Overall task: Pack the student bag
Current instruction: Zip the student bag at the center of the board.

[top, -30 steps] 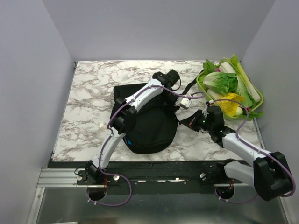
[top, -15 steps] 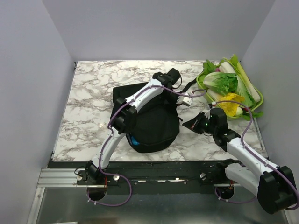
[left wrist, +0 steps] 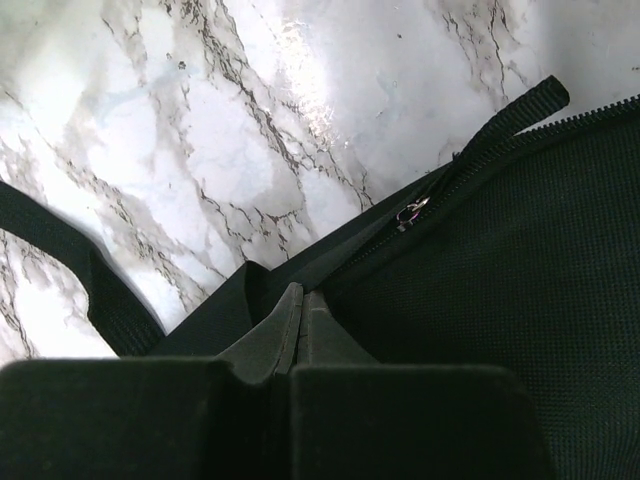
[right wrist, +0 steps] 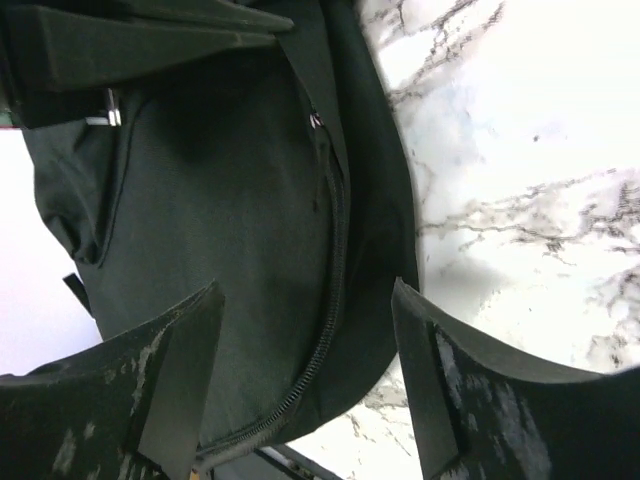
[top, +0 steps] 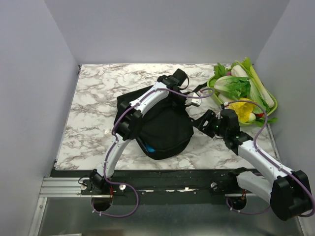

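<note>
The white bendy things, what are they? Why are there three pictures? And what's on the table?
They are two robot arms, bolted to the near edge of the table. The big picture looks down from a camera above them. The other two come from a little camera on each arm's wrist, so you see that arm's own fingers up close. On the marble table lie a black bag and a green basket full of vegetables. The left gripper is pinched shut on the bag's edge. The right gripper is open at the bag's side and holds nothing.
</note>
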Motion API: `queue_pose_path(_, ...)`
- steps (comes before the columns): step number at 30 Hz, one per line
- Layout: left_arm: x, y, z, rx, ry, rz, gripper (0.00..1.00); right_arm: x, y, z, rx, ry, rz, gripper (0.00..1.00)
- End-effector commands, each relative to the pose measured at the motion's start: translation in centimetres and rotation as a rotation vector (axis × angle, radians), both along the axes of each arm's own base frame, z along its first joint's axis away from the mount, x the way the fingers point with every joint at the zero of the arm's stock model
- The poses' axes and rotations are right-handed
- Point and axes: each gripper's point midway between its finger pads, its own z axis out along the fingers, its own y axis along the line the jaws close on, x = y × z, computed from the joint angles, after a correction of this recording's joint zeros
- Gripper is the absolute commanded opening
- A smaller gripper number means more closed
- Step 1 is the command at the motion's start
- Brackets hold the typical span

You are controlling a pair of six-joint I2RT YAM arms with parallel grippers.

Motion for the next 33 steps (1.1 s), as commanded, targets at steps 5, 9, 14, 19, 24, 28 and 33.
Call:
queue_pose_path(5, -0.3, -1.3, 3.2, -0.101, 0.031, 0.042, 0.00, 2.4, -0.2, -0.1, 0.009, -0.101, -0.052, 0.82)
queue_pose_path(9, -0.4, -1.9, 3.7, -0.132, 0.054, 0.054, 0.00, 3.4, -0.4, -0.6, -0.011, -0.098, -0.070, 0.70)
queue_pose_path(14, -0.8, -1.9, 4.0, -0.137, 0.077, 0.060, 0.00, 5.0, 0.0, -0.6, -0.037, -0.099, -0.058, 0.53)
queue_pose_path(19, -0.8, -1.6, 3.9, -0.137, 0.080, 0.060, 0.00, 5.9, 0.6, -0.6, -0.050, -0.089, -0.027, 0.50)
queue_pose_path(24, -1.2, -1.6, 3.9, -0.139, 0.091, 0.054, 0.00, 6.5, 0.8, -0.8, -0.079, -0.077, -0.003, 0.47)
queue_pose_path(28, -1.3, -1.7, 3.9, -0.140, 0.096, 0.054, 0.00, 7.0, 1.1, -0.9, -0.087, -0.062, 0.012, 0.42)
queue_pose_path(33, -1.3, -1.6, 4.0, -0.140, 0.093, 0.055, 0.00, 6.9, 1.5, -1.4, -0.090, -0.036, 0.038, 0.38)
